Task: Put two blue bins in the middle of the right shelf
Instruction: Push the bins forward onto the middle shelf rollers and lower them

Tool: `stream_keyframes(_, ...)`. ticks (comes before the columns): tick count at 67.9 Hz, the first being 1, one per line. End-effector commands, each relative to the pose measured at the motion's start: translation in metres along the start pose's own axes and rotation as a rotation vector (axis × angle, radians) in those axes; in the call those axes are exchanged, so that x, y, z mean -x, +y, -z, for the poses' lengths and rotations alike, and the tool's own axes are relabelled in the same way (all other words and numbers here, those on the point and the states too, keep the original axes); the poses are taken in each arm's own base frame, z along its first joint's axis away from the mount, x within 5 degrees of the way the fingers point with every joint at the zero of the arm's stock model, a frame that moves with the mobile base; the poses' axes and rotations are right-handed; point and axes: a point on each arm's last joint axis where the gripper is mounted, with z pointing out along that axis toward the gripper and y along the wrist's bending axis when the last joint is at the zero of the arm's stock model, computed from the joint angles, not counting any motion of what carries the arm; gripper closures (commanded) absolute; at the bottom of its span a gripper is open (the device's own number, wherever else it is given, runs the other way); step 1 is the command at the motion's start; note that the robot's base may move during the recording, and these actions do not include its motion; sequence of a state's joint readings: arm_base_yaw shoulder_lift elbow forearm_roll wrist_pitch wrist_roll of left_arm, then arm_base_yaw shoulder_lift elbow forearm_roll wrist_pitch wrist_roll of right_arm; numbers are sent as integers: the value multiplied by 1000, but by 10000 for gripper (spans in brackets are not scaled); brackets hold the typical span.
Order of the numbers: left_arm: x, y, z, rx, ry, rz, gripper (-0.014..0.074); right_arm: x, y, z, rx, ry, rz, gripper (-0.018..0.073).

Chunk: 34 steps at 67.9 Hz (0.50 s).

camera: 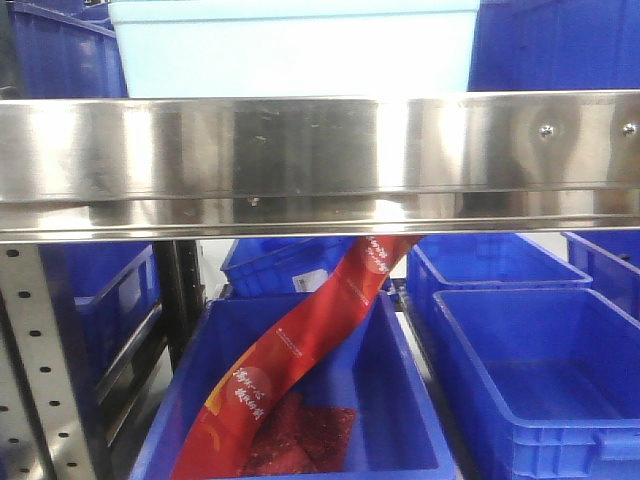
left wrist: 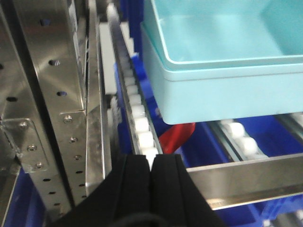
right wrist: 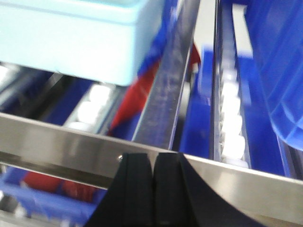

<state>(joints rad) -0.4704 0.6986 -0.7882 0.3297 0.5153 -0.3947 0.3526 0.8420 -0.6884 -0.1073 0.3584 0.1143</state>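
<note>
A pale sky-blue bin sits on the roller shelf behind the steel front rail. In the left wrist view it looks like two blue bins nested one in the other, resting on the white rollers. My left gripper is shut and empty, low in front of the rail and to the left of the bins, not touching them. My right gripper is also shut and empty in front of the rail, with the pale bin up to its left. Neither gripper shows in the front view.
Dark blue crates stand on the level below; one holds a red bag. Another dark blue crate sits on the shelf to the right. A perforated steel upright stands left, and roller tracks run back.
</note>
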Motion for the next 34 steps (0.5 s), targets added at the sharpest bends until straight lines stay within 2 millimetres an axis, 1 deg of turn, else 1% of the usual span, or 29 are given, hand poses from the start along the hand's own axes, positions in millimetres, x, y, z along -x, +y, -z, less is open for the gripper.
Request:
stream_keyframes(1, -18, 1, 14, -42, -98, 7, 707, -15, 0, 16, 10, -140, 11, 721)
stream_keyframes(8, -42, 5, 31, -65, -170, 10, 707, -43, 0, 33, 21, -236, 11, 721)
stream_keyframes(16, -63, 9, 43, -69, -214, 1, 707, -69, 0, 46, 27, -306, 11, 721)
stream_keyframes(19, -69, 10, 44, -68, -217, 0, 707, -75, -1, 52, 27, -336, 10, 721)
stream_keyframes(26, -76, 12, 50, -65, -229, 4, 707, -83, -1, 59, 27, -372, 10, 721)
stream_keyframes(34, -77, 13, 54, -59, -233, 7, 707, -83, -1, 61, 28, -385, 9, 721)
